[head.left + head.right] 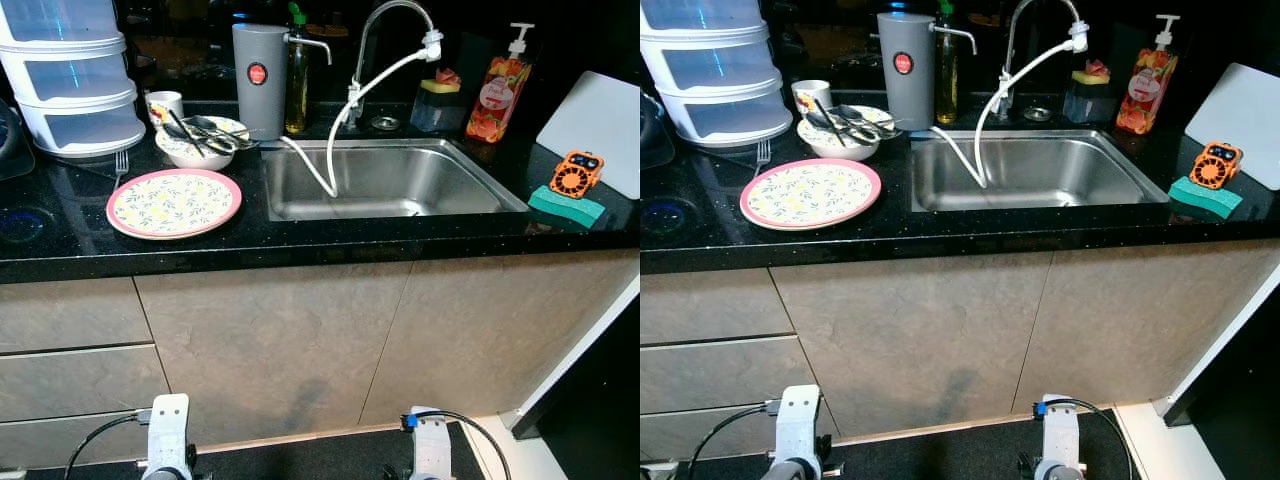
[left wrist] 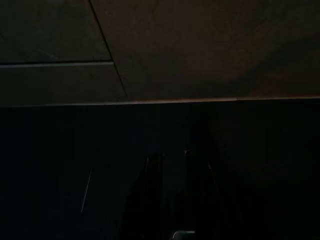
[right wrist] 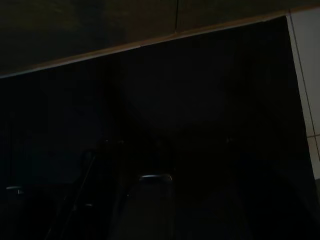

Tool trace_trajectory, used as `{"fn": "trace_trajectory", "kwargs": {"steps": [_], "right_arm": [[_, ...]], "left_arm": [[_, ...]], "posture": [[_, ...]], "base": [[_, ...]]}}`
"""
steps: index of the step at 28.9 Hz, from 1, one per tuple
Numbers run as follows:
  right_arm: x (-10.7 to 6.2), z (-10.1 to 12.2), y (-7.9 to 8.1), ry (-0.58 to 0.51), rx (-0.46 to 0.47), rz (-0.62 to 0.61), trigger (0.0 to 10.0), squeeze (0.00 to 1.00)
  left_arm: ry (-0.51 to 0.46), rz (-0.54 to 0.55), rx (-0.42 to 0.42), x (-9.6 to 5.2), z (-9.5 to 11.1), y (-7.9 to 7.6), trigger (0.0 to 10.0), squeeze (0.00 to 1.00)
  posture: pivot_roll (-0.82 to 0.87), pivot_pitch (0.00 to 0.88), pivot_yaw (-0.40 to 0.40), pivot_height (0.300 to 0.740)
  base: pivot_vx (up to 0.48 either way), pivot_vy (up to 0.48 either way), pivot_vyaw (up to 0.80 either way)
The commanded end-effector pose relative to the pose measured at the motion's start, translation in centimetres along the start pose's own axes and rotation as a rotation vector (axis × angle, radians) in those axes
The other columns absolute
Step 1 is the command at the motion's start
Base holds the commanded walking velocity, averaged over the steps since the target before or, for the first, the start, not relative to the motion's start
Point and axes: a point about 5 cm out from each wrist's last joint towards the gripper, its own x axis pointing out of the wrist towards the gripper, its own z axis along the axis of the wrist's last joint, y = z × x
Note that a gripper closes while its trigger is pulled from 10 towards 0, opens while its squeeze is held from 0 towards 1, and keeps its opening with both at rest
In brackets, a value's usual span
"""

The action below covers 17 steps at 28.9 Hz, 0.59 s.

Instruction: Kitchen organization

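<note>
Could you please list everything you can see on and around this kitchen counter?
plate: one, pink rim, flowered, counter left of sink
bowl: one, white, holding cutlery, behind plate
fork: one, silver, counter beside plate
mug: one, white, behind bowl
drawers: one stack, clear plastic, far left
water filter: one, grey, left of tap
oil bottle: one, yellow, beside filter
sink: one, steel, centre
tap: one, chrome, white hose into sink
soap dispenser: one, orange, right of tap
sponge: one, green, right counter, orange gadget on top
cutting board: one, white, far right
arms: two, white, hanging before cabinets, left, right

Plate [image 1: 174,203] L of sink [image 1: 385,180]
</note>
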Motion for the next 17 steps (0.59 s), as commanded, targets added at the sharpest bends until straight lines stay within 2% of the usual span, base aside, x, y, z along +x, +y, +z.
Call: {"fn": "trace_trajectory", "kwargs": {"steps": [1, 6, 10, 14, 17], "right_arm": [[0.0, 0.1, 0.0, -0.014, -0.097, -0.015, 10.0, 0.0], [0.0, -0.2, 0.0, -0.005, -0.069, -0.027, 10.0, 0.0], [-0.1, -0.5, -0.3, 0.003, -0.106, -0.04, 10.0, 0.0], [-0.2, -0.8, -0.4, 0.011, -0.1, -0.044, 10.0, 0.0], [-0.2, -1.2, -0.5, 0.029, -0.062, -0.046, 10.0, 0.0]], "left_arm": [[-0.004, 0.001, 0.043, -0.1, -0.2, -0.3, 10.0, 0.0], [0.008, 0.009, 0.038, -0.2, -0.8, -0.2, 10.0, 0.0], [0.029, 0.033, 0.028, -0.3, -1.1, 0.0, 10.0, 0.0], [0.031, 0.033, 0.036, -0.3, -1.3, 0.0, 10.0, 0.0], [0.025, 0.033, 0.031, -0.4, -1.3, 0.0, 10.0, 0.0]], "posture": [[0.03, 0.077, -0.041, 0.74], [0.03, 0.07, -0.046, 0.74], [0.03, 0.074, -0.044, 0.74], [0.02, 0.067, -0.045, 0.74], [0.02, 0.072, -0.04, 0.74]], "base": [[0.0, 0.0, 0.0], [0.0, 0.0, 0.0], [0.0, 0.0, 0.0], [0.0, 0.0, 0.0], [0.0, 0.0, 0.0]]}}
